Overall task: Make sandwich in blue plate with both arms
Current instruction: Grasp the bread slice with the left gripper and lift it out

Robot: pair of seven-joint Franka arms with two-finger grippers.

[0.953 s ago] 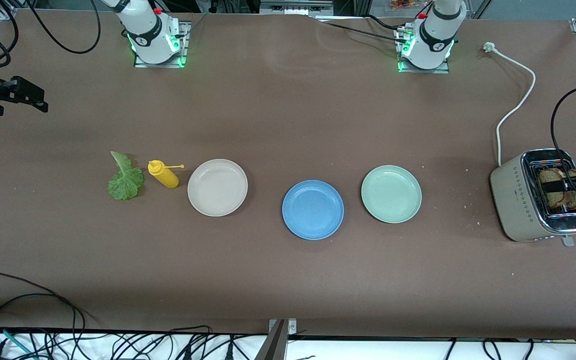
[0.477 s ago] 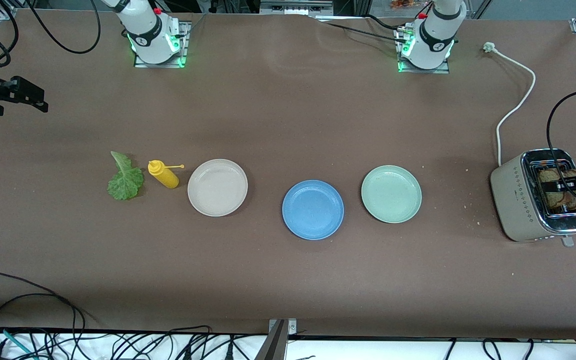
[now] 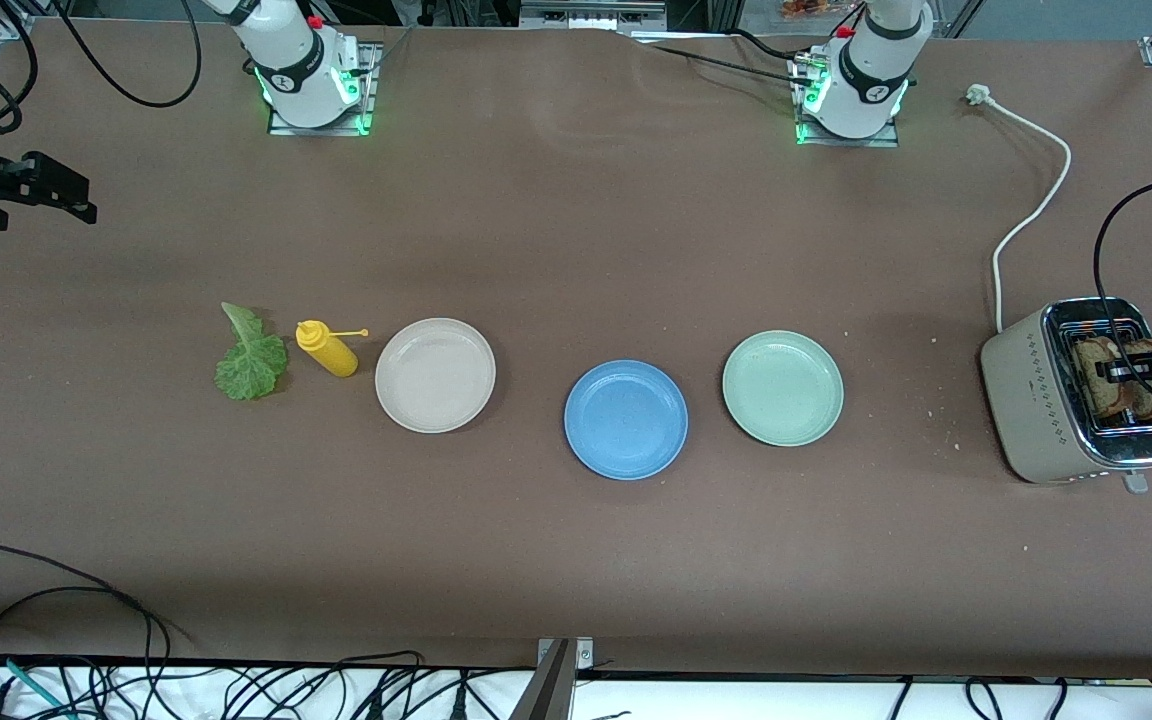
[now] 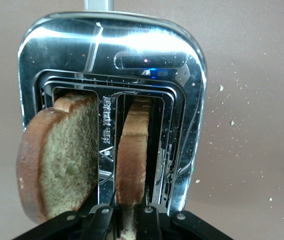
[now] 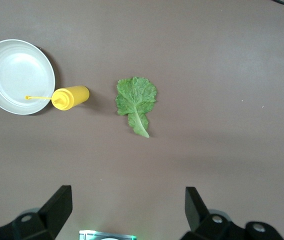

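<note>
Your left gripper (image 4: 127, 220) is down over the toaster (image 3: 1046, 400) at the left arm's end of the table, and its fingers (image 4: 149, 217) are clenched on the edge of one bread slice (image 4: 132, 155) that stands in a slot. In the left wrist view you see the second bread slice (image 4: 57, 160) in the neighbouring slot, leaning outward over the toaster's chrome top, just beside the gripped one but not touching it. Crumbs (image 4: 232, 122) lie scattered on the table next to the toaster. Its white cord (image 3: 1031, 205) runs away from it toward the left arm's base, ending in an unplugged plug.

The blue plate (image 3: 626, 420) sits well apart from the toaster, toward the right arm's end, with nothing on it. Between it and the toaster you have the pale green plate (image 3: 782, 388), also bare. Past the blue plate, still farther from the toaster, stands the beige plate (image 3: 435, 375), then the yellow squeeze bottle (image 3: 326, 349) lying on its side just beside that plate, its thin nozzle pointing at the rim. The lettuce leaf (image 3: 252, 356) lies flat on the table just beside the bottle, the thing farthest from the toaster in that row.

Your right gripper (image 5: 127, 210) waits up in the air over the table near the lettuce leaf, its fingers (image 5: 57, 207) spread wide and holding nothing.
</note>
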